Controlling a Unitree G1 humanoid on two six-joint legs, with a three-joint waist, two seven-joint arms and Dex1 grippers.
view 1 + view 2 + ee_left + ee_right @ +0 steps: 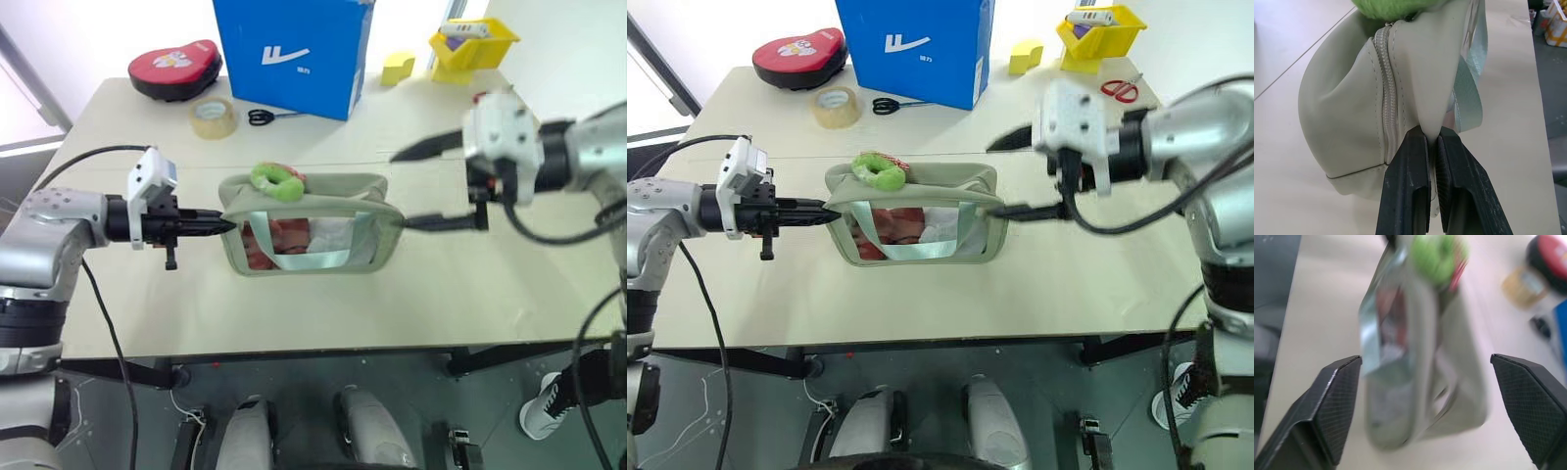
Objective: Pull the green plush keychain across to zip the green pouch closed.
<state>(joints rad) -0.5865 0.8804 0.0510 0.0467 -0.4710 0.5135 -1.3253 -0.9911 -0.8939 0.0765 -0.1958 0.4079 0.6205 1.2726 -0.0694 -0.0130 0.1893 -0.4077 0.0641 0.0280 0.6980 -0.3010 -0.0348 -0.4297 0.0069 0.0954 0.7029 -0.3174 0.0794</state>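
Observation:
The green pouch lies mid-table with its clear window and mint strap facing me. The green plush keychain sits on the zipper near the pouch's left end. My left gripper is shut on the fabric at that left end; in the left wrist view its fingers pinch the end of the pouch beside the zipper, below the keychain. My right gripper hangs open at the pouch's right end and holds nothing. From the right wrist, the pouch and keychain lie ahead of the open gripper.
A blue box stands at the back, with a tape roll, black scissors and a red oval case to its left. A yellow block, a yellow bin and red scissors are at the back right.

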